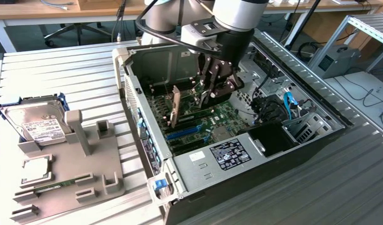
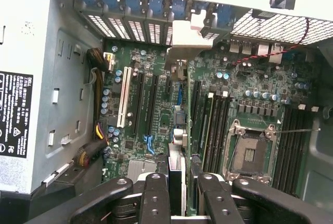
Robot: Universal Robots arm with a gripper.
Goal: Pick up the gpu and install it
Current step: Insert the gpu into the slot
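The gpu (image 1: 192, 102) stands on edge inside the open computer case (image 1: 316, 140), low over the green motherboard (image 1: 207, 124). Its metal bracket end (image 1: 175, 107) points toward the case's rear wall on the exterior view's left. My gripper (image 1: 215, 96) reaches down into the case and is shut on the card's other end. In the wrist view the gpu (image 2: 177, 174) appears edge-on as a thin dark strip between my two black fingers (image 2: 156, 198), running toward its bracket (image 2: 190, 39) at the rear slots. Whether the card is seated in a slot, I cannot tell.
A grey holder tray (image 1: 66, 168) lies on the slatted table at the exterior view's left, carrying a silver hard drive (image 1: 38, 124) and a green memory stick (image 1: 56, 184). Inside the case are a blue cable (image 1: 288, 101), a drive cage (image 1: 304, 127), a CPU socket (image 2: 252, 154) and a white slot (image 2: 124, 99).
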